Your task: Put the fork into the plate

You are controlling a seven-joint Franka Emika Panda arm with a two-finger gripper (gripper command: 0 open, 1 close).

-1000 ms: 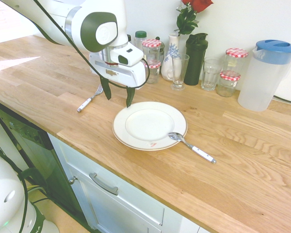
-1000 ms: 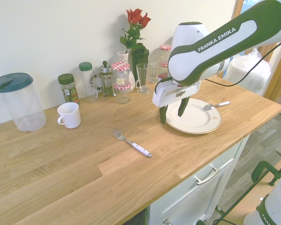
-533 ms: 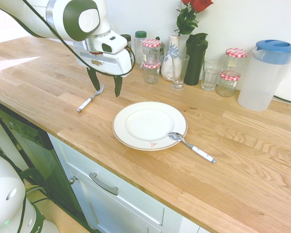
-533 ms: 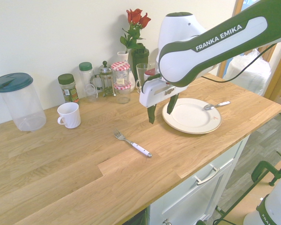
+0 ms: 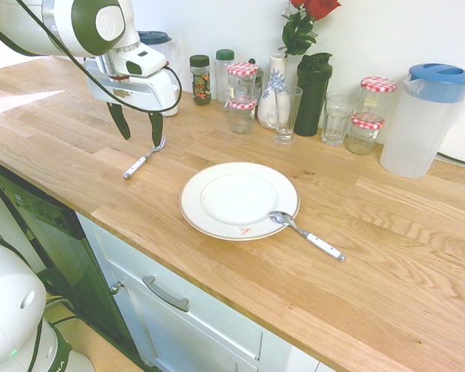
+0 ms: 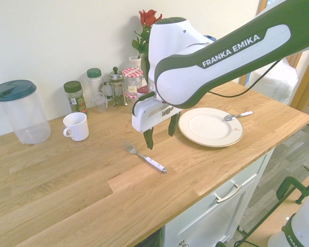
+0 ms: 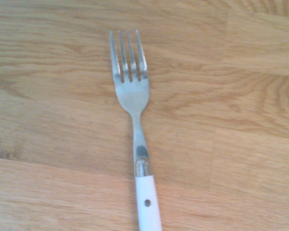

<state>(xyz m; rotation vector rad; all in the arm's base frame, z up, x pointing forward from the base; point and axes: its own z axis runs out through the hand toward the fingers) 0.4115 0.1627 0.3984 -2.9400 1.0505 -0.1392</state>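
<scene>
We see bright, even daylight, slightly washed out. Sunlit patch on counter [image 5: 15,101] at far left of first exterior view. Soft shadows under plate [image 5: 239,200]. Wrist view mildly soft; fork [image 7: 133,125] legible, tines glinting.

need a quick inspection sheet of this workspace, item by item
surface: light oak wooden worktop, dry, no spills seen
job's things: small white-handled metal fork flat on the wood, untouched; round white plate with thin brown rim line, nothing in its centre
clutter: white-handled spoon, bowl resting on the plate's rim; blue-lidded plastic jug, jars, glasses and rose vase along the wall; white mug
grippers: white two-finger gripper over the fork, jaws open, holding nothing
cables: black cable along the arm
surroundings: white drawer fronts below the worktop
</scene>
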